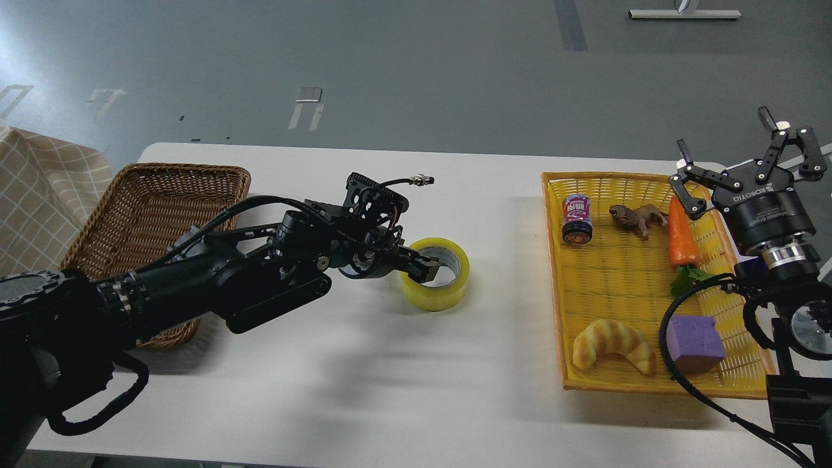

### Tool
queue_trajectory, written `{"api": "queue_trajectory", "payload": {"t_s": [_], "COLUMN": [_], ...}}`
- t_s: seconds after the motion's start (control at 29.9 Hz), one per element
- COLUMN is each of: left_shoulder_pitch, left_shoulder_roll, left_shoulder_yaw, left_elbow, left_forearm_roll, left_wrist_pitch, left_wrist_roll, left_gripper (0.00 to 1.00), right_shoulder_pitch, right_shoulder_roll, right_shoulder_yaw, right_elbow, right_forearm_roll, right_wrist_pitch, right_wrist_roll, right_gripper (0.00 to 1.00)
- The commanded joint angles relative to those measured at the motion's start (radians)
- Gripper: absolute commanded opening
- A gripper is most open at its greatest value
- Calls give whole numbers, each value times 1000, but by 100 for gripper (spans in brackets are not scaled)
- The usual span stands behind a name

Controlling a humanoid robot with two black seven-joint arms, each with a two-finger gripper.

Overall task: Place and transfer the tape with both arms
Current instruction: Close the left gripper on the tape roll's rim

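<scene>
The tape (437, 289), a yellow roll with a grey-white core, lies flat on the white table (364, 377) near the middle. My left gripper (419, 266) reaches in from the left and pinches the roll's left wall, with one finger inside the core. The roll rests on the table. My right gripper (734, 140) is raised at the far right, above the back right corner of the yellow tray (617, 383). Its fingers are spread open and hold nothing.
A brown wicker basket (136, 195) stands at the left, partly behind my left arm. The yellow tray holds a small can (576, 219), a brown toy animal (638, 218), a carrot (681, 237), a croissant (612, 346) and a purple block (694, 341).
</scene>
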Motion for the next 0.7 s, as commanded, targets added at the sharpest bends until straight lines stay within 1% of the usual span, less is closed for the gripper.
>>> {"api": "queue_trajectory", "payload": {"t_s": [0.0, 0.03, 0.1, 0.43, 0.57, 0.67], "left_shoulder_pitch": [-5, -6, -9, -49, -109, -143], "left_shoulder_roll": [-2, -2, -2, 18, 61, 98], "left_shoulder_yaw": [13, 13, 12, 13, 10, 10], "left_elbow": [0, -2, -6, -8, -17, -18], "left_forearm_roll": [-1, -1, 4, 6, -8, -24], "left_wrist_pitch": [0, 0, 0, 0, 0, 0], "left_wrist_roll": [-9, -15, -57, -58, -58, -67], "left_gripper": [0, 0, 0, 0, 0, 0], "right_shoulder_pitch": [0, 0, 0, 0, 4, 6], "right_shoulder_roll": [0, 0, 0, 2, 8, 9], "right_shoulder_yaw": [5, 5, 5, 7, 7, 7], "right_elbow": [-2, -2, 0, 0, 2, 5], "right_forearm_roll": [0, 0, 0, 0, 0, 2], "right_wrist_pitch": [0, 0, 0, 0, 0, 0], "right_wrist_roll": [0, 0, 0, 0, 0, 0], "right_gripper": [100, 100, 100, 100, 100, 100]}}
